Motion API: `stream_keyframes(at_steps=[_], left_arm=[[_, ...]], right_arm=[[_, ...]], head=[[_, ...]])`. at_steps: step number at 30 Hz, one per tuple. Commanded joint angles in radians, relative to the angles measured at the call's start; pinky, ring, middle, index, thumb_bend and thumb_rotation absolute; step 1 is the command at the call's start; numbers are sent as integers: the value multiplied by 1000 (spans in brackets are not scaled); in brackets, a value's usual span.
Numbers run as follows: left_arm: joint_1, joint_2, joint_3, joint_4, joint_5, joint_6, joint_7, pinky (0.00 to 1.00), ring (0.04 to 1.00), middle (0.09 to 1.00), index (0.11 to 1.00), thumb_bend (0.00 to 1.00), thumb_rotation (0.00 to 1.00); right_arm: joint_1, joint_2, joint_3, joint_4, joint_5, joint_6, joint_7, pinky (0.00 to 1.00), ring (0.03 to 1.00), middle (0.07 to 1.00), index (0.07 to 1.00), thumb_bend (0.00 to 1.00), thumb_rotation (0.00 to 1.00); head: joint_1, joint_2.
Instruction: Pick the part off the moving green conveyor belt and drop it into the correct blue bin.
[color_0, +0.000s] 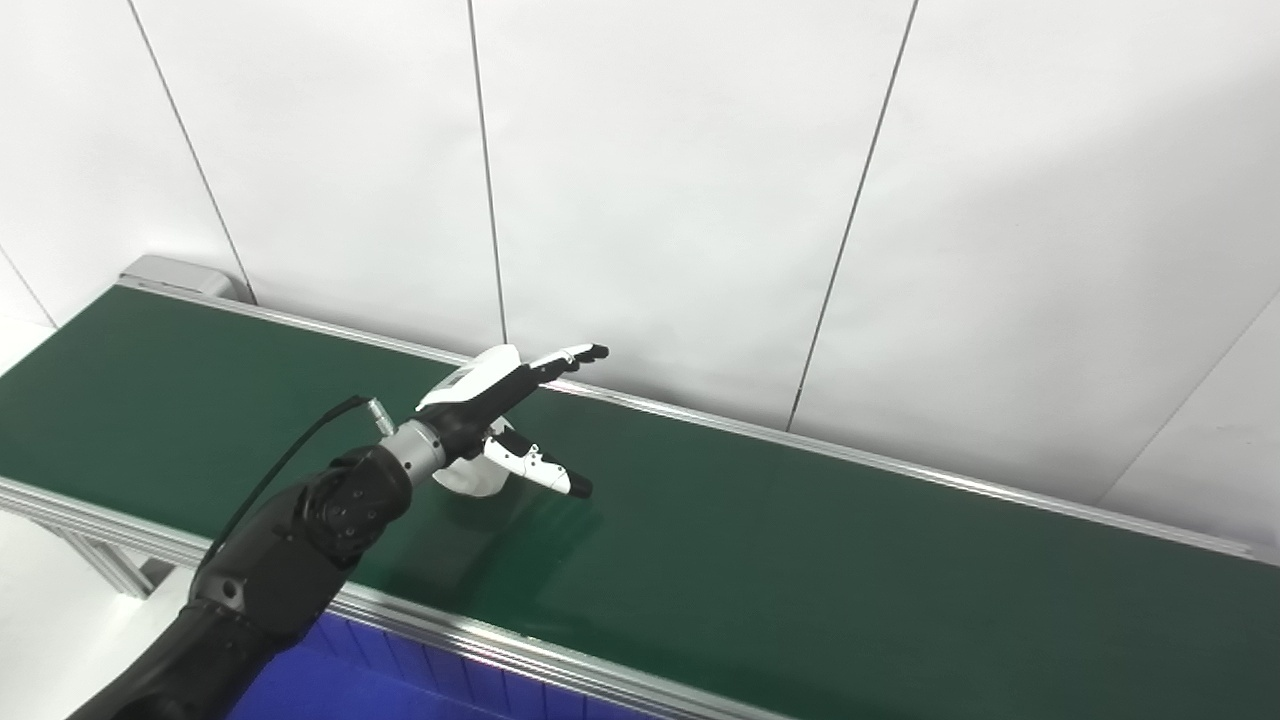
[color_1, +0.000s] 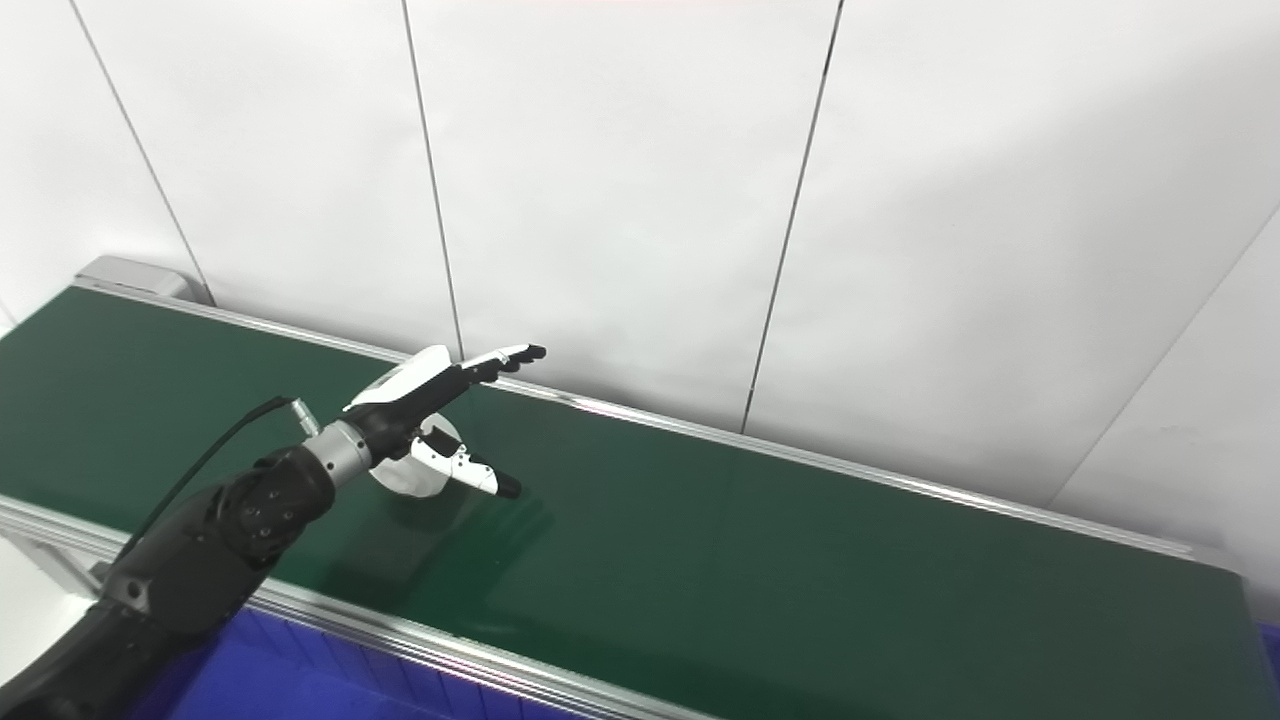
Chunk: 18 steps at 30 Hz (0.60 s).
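We see the left hand (color_0: 500, 400), glossy white and black shell, spread wide with fingers (color_0: 570, 358) extended and thumb splayed, gripping nothing. Beneath its palm lies the part (color_1: 405, 475), a rounded white disc-like piece, on the matte green conveyor belt (color_0: 800, 560) with aluminium rails. A ribbed blue bin (color_0: 350, 680) sits below.

Bright, even light, sharp focus, soft shadow on the belt (color_0: 800, 540) — mild sheen.
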Motion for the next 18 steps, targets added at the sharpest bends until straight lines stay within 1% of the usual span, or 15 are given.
stream_keyframes(at_steps=[1,5,9,11,12,13,15,17,18], left_arm=[[-55,37,14,9,20,1,-4,883,942,954,955,842,405],[-77,44,9,71,55,-12,-4,896,945,947,953,881,333],[-89,48,5,100,77,21,-21,913,967,959,963,901,286],[-96,53,-2,117,97,28,-23,941,970,960,965,910,268],[-100,55,-6,132,105,22,-20,948,970,960,965,912,264],[-103,57,-9,142,111,17,-17,969,964,954,958,923,235],[-106,62,-20,165,134,5,-8,990,961,948,954,932,211],[-107,65,-36,170,171,20,-3,996,960,946,954,934,197],[-106,66,-44,171,192,30,1,993,958,945,955,929,174]], right_arm=[[-2,-2,-2,-30,10,-56,5,616,763,828,879,841,270],[0,-3,-6,-33,17,-49,12,610,759,836,884,837,262],[0,-4,-8,-33,16,-51,14,594,749,831,884,837,270],[0,-5,-9,-32,20,-53,16,595,751,831,885,838,273],[0,-5,-9,-32,18,-51,17,596,752,831,885,837,274],[1,-5,-10,-33,17,-49,17,593,748,832,886,837,282],[2,-5,-11,-36,23,-44,22,597,750,834,887,838,281],[3,-6,-13,-37,21,-47,21,601,752,833,886,838,280],[3,-5,-13,-36,22,-51,21,606,755,832,884,838,277]], head=[[3,1],[10,2],[12,2],[12,2],[12,2],[12,2],[12,2],[14,4],[14,4]])
